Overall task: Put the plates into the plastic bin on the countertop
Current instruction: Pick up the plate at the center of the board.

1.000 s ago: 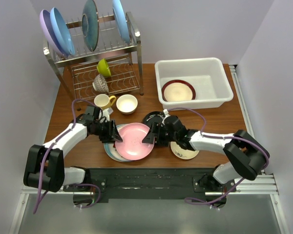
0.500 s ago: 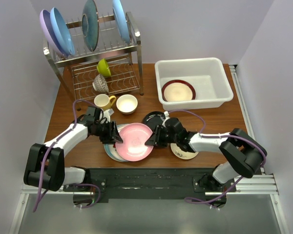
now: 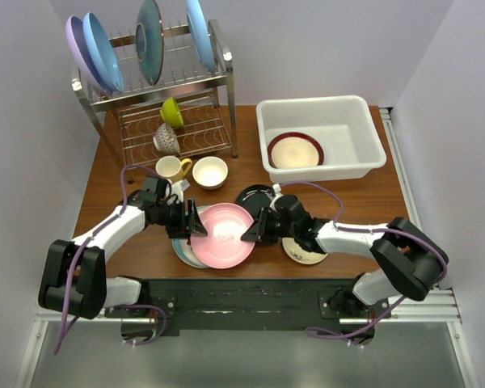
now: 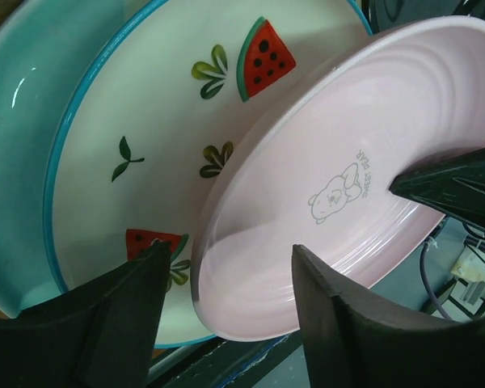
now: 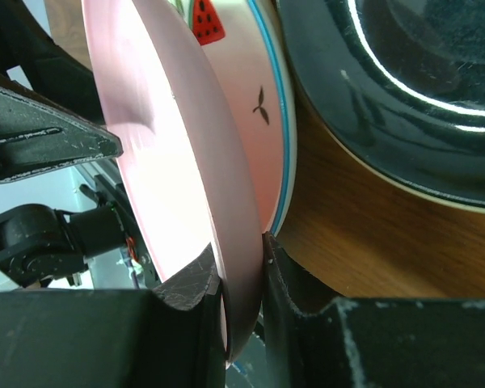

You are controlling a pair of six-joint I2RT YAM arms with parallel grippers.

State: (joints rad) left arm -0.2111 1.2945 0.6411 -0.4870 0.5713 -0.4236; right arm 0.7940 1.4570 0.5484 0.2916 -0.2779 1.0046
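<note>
My right gripper [image 5: 242, 283] is shut on the right rim of the pink plate [image 5: 162, 145], which is tilted up off the stack. My left gripper [image 4: 230, 323] stands open astride the plate's opposite rim without touching it. Under the pink plate [image 3: 222, 234] lie the watermelon plate [image 4: 162, 129] and a teal plate [image 4: 16, 121]. A glossy black plate [image 3: 257, 196] sits behind them, and a small cream plate [image 3: 305, 252] is partly hidden under my right arm. The white plastic bin [image 3: 364, 121] at the back right holds a maroon-rimmed plate [image 3: 295, 150]. All rest on the wooden countertop [image 3: 364, 198].
A steel wire rack [image 3: 218, 77] at the back left carries large blue, lilac and teal plates, with a green cup [image 3: 172, 111] and a patterned cup [image 3: 166, 139] below. A yellow mug [image 3: 171, 168] and a cream bowl [image 3: 210, 171] stand before it.
My right gripper has closed on the pink plate's right rim. My left gripper has opened and let go of the left rim. The plate has shifted slightly.
</note>
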